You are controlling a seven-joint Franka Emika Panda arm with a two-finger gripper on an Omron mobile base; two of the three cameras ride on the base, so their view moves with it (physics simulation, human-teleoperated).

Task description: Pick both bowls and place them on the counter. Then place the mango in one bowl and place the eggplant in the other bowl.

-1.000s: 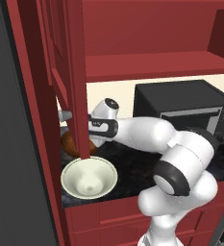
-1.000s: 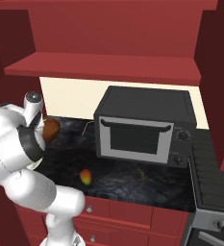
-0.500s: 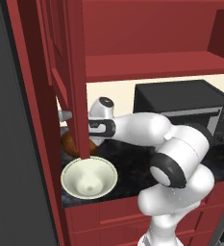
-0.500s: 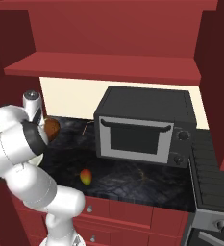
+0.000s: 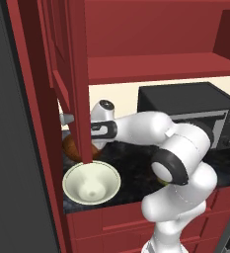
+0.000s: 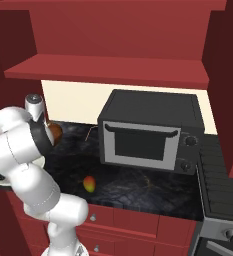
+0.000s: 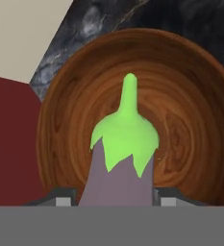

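Lavender eggplant [image 7: 120, 163] sits clamped in our gripper [image 7: 114, 198], which has swung over the wooden bowl [image 7: 180, 125] at the counter's [image 6: 138, 185] left end. We judge release comes next; mango [image 6: 89, 184] remains unbowled.

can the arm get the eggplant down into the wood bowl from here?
Probably yes. The claw is shut on the eggplant directly above the wood bowl, whose open mouth has nothing in it and nothing between.
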